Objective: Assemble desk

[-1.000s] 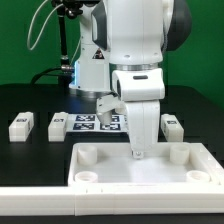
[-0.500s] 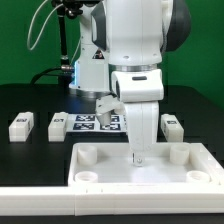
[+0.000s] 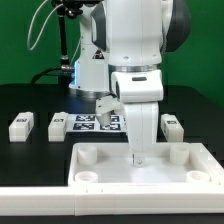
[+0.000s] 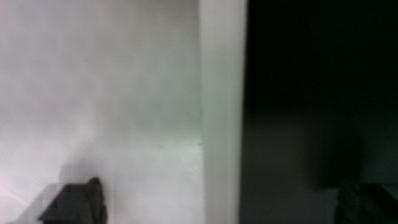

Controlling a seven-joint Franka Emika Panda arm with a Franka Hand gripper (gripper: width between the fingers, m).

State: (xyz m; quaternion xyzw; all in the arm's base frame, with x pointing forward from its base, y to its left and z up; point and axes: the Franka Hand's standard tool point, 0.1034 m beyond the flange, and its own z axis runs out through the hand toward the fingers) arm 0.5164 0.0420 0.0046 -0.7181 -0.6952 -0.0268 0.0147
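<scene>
The white tabletop [image 3: 110,168] lies at the front of the black table, its round corner sockets [image 3: 87,155] facing up. My gripper [image 3: 138,157] reaches straight down onto the tabletop's far rim, between the two far sockets. In the wrist view the white tabletop [image 4: 107,100] fills one side and the black table [image 4: 320,100] the other. My gripper [image 4: 219,203] is open there, its dark fingertips [image 4: 75,203] far apart with the rim's edge between them and nothing held. Three small white legs [image 3: 20,126] [image 3: 57,125] [image 3: 172,126] lie behind the tabletop.
The marker board [image 3: 95,122] lies flat between the legs, just behind my gripper. A white border rail [image 3: 100,205] runs along the table's front edge below the tabletop. The robot's base [image 3: 90,70] and a cable stand at the back.
</scene>
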